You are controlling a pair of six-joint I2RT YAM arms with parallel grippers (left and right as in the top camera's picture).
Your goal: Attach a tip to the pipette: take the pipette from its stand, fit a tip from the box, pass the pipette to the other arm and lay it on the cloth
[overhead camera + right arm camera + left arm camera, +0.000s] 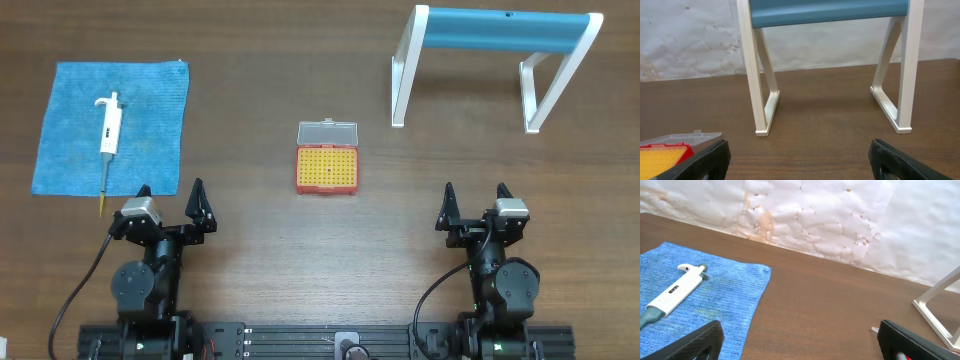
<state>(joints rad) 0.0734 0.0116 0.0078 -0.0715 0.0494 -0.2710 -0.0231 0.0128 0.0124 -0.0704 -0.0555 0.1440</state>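
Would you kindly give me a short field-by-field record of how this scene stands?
pipette: lying on the cloth, yellow tip fitted
tip box: open, in the middle
stand: empty
left tool: open, holding nothing, beside the cloth
right tool: open, holding nothing

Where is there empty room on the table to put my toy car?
Bare table lies between the cloth and the tip box, and between that box and the stand. The cloth is crowded: the pipette lies on it.
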